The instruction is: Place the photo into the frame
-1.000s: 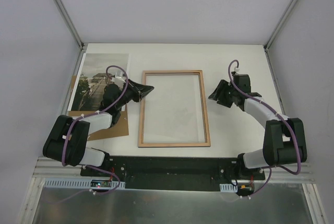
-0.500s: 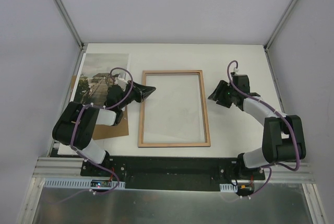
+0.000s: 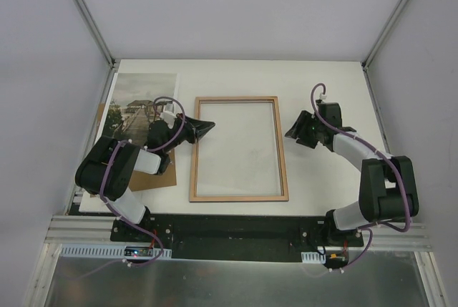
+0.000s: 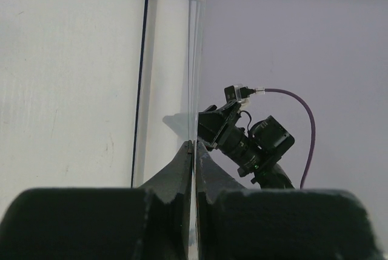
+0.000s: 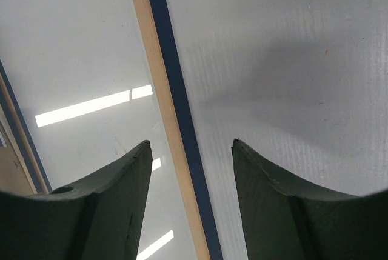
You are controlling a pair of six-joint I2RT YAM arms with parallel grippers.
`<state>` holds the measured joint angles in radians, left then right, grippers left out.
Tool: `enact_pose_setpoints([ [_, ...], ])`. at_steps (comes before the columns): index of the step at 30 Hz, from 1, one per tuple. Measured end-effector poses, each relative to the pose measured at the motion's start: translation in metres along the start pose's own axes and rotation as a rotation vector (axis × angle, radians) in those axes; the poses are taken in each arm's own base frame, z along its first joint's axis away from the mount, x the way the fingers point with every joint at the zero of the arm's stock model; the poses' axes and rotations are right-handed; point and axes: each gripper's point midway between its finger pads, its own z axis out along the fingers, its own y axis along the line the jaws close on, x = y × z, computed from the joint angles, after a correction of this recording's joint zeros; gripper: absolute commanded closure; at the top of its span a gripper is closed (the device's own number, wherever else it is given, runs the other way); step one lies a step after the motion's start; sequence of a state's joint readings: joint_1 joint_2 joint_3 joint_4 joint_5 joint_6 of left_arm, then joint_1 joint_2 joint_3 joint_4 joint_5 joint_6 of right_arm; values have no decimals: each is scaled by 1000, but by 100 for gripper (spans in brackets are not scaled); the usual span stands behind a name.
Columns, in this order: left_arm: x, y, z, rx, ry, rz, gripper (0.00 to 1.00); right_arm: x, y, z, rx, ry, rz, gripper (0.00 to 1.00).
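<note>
The frame (image 3: 282, 151) lies flat in the middle of the table, light wood back up, with its clear pane held up off it. The photo (image 3: 136, 96) of a boardwalk lies at the far left, partly under my left arm. My left gripper (image 3: 207, 127) reaches over the frame's left rail near its top corner. In the left wrist view its fingers (image 4: 194, 145) are turned sideways and pressed together, with the clear pane, seen edge-on, held between them. My right gripper (image 3: 290, 134) is open and is just outside the frame's right rail (image 5: 159, 72), both fingers over the table.
A plain brown backing board (image 3: 159, 178) lies under my left arm, below the photo. Grey walls and metal posts close off the table at the back and sides. My right arm (image 4: 248, 145) shows across the table in the left wrist view.
My left arm's elbow has swung in towards the frame and its wrist has turned, while its gripper stayed at the frame's upper left rail. The right arm has hardly moved.
</note>
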<state>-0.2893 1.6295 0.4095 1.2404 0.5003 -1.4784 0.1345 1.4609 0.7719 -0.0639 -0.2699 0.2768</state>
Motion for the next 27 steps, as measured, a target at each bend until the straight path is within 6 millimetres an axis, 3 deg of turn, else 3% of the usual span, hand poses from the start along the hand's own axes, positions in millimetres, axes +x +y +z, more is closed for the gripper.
enact_pose_setpoints([
  [10, 6, 1, 2, 2, 11, 1, 100, 9, -3, 7, 12, 34, 0, 43],
  [27, 6, 21, 5, -47, 15, -28, 100, 17, -4, 13, 19, 64, -10, 43],
])
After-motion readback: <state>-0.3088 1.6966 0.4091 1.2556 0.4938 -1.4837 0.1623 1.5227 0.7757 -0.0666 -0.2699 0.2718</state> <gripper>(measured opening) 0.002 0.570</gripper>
